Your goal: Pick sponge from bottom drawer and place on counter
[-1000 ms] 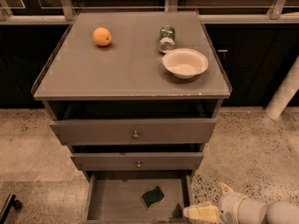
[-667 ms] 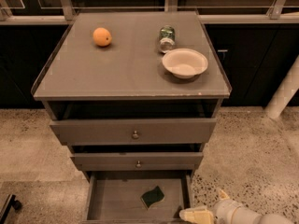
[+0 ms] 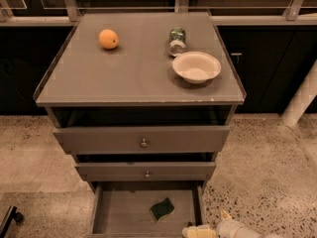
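Observation:
The dark green sponge (image 3: 162, 209) lies flat on the floor of the open bottom drawer (image 3: 119, 217), right of centre. My gripper (image 3: 198, 230) is at the bottom edge of the view, by the drawer's right front corner, a little to the right of the sponge and apart from it. The arm comes in from the lower right. The grey counter (image 3: 129, 73) is the cabinet top above the drawers.
On the counter are an orange fruit (image 3: 108, 38) at the back left, a green-topped jar (image 3: 177, 40) lying on its side and a white bowl (image 3: 196, 67) at the right. Two knobbed drawers (image 3: 143, 140) stick out slightly. A white post (image 3: 301, 101) stands at the right.
My gripper and arm have moved left and lower in the view, toward the drawer's right front corner. The sponge has not moved.

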Controlling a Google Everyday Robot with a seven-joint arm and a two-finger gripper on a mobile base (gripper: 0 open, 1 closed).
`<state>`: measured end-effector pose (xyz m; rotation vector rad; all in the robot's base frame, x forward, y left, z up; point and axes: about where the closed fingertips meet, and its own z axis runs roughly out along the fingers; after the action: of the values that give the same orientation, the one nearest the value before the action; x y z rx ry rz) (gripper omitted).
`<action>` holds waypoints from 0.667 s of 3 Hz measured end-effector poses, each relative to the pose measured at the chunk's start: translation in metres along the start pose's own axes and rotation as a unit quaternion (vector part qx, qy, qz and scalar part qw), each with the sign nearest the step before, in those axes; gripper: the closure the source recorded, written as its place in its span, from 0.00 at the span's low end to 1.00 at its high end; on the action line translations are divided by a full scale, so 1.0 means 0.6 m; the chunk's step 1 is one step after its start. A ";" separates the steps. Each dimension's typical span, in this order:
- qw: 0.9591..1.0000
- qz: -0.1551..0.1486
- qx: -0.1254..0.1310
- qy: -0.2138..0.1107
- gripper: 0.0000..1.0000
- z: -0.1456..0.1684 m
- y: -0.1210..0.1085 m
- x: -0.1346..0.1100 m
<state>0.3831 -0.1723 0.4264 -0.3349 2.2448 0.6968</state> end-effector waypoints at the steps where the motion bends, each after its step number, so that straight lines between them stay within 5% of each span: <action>1: 1.000 0.000 0.000 0.000 0.00 0.000 0.000 0.000; 2: 1.000 0.001 -0.002 0.003 0.00 0.041 -0.005 0.025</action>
<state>0.3885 -0.1609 0.4002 -0.3360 2.2502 0.7018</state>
